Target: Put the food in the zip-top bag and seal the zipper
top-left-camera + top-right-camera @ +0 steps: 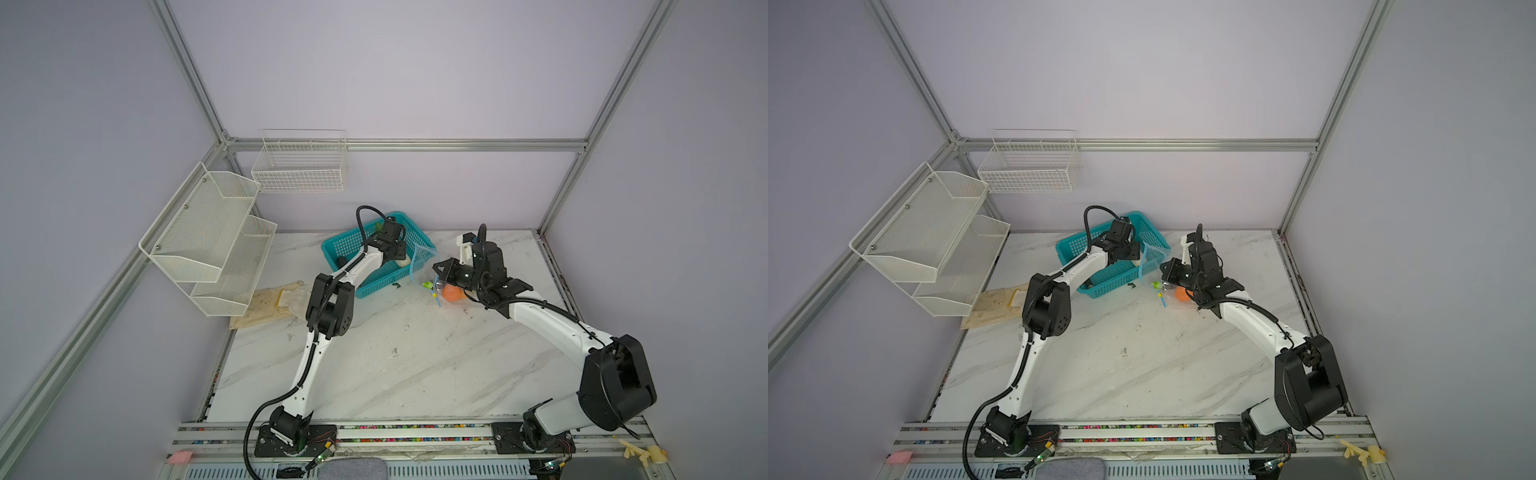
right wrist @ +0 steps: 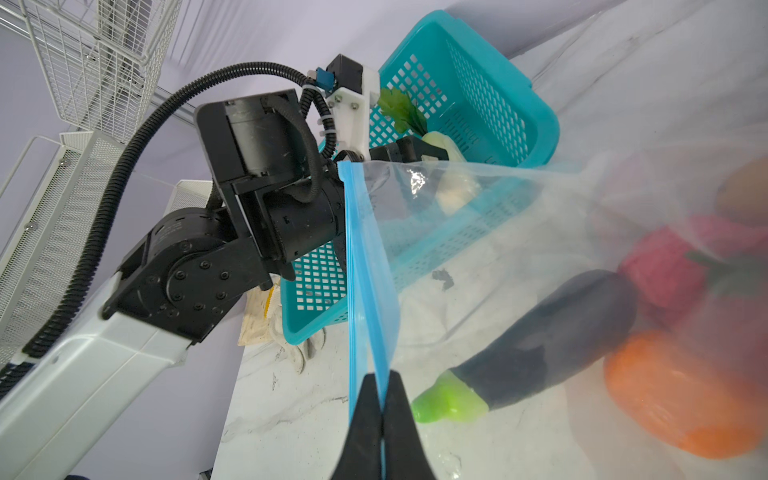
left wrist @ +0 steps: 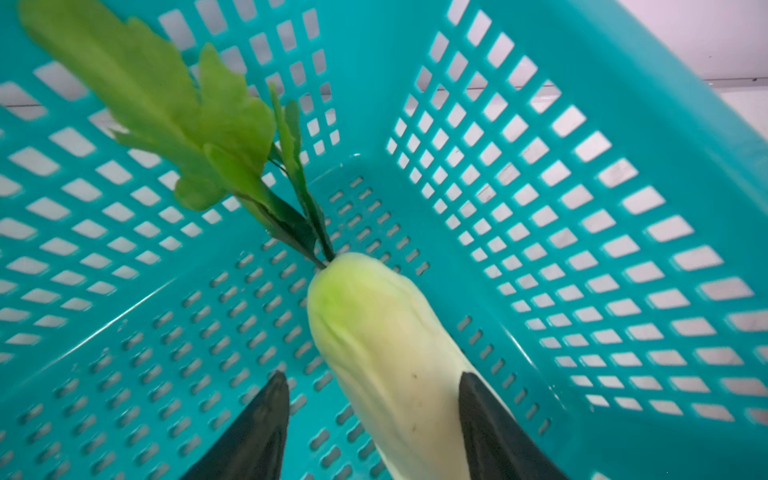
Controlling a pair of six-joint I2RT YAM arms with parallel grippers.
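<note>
The left gripper sits low inside the teal plastic lattice basket, with a corner's two walls close ahead and the slotted floor just beneath. Its black fingers are spread astride a pale white-green toy radish with green leaves; one touches its side and the other stands apart.

The right gripper has its fingers pressed together, pinching the thin light-blue zipper strip of the clear crinkly zip-top bag, just beside the basket's outer wall. In the bag lie a dark eggplant with a green stem, an orange fruit and a red piece.

The white marble table lies open nearer the bases. The left arm reaches forward with its wrist dipped into the basket. The right arm stretches forward and inward.
</note>
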